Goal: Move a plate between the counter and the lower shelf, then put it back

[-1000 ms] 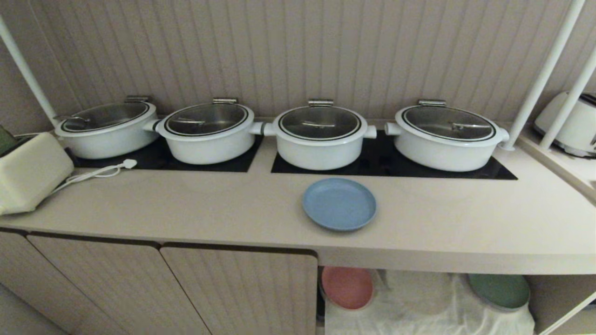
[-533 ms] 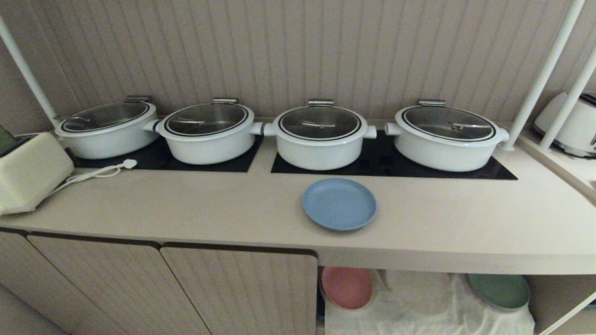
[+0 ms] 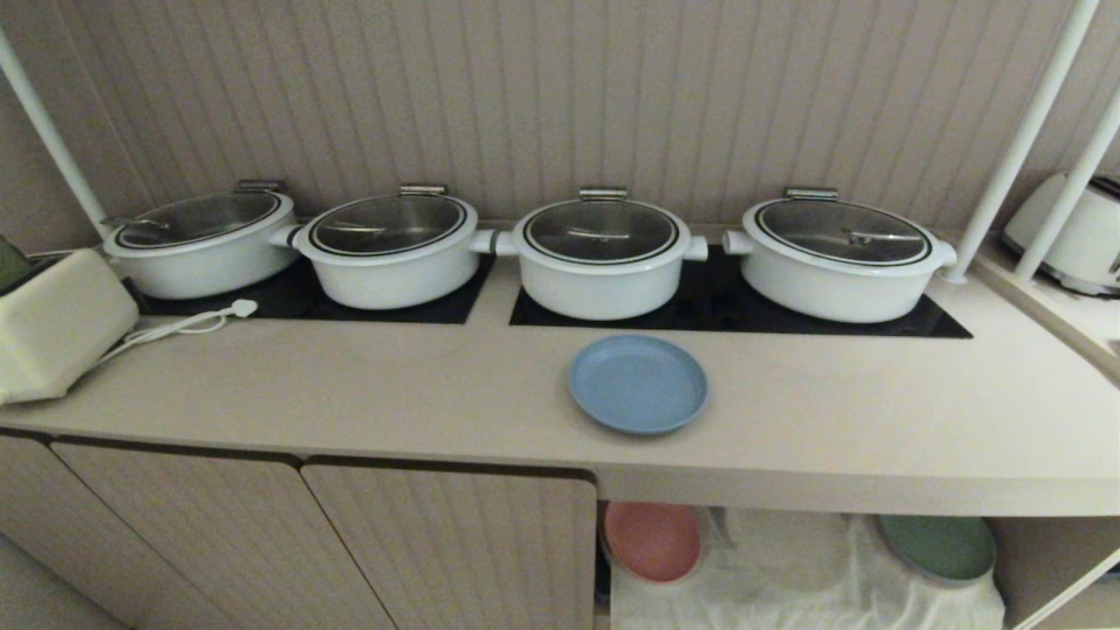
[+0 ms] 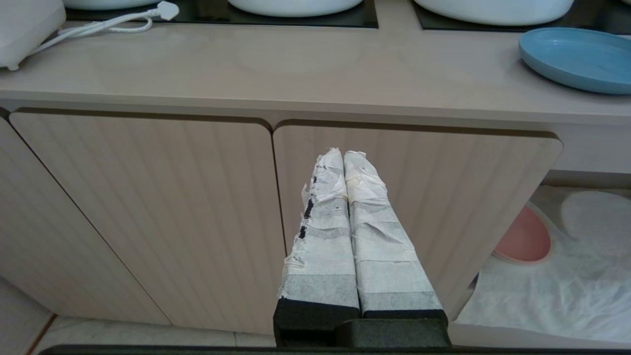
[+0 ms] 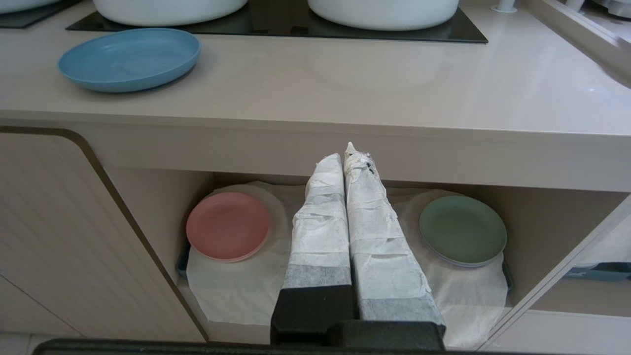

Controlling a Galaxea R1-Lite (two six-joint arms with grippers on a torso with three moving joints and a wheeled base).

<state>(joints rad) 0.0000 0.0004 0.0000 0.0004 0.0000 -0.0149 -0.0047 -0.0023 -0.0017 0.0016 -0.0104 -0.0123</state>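
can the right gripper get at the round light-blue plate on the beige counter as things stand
Probably yes. The round light-blue plate lies alone near the beige counter's front edge, nothing on or over it. The right gripper, shut and empty, sits below the edge and would have to rise and open.

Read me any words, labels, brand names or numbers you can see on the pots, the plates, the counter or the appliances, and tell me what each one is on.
No readable text in any view.
Four white pots: no lettering shows.
Blue plate, pink plate, green plate: plain, unmarked.
Counter and cabinet doors: no labels.
Cream appliance at the left and white appliance at the right: no marking shows.
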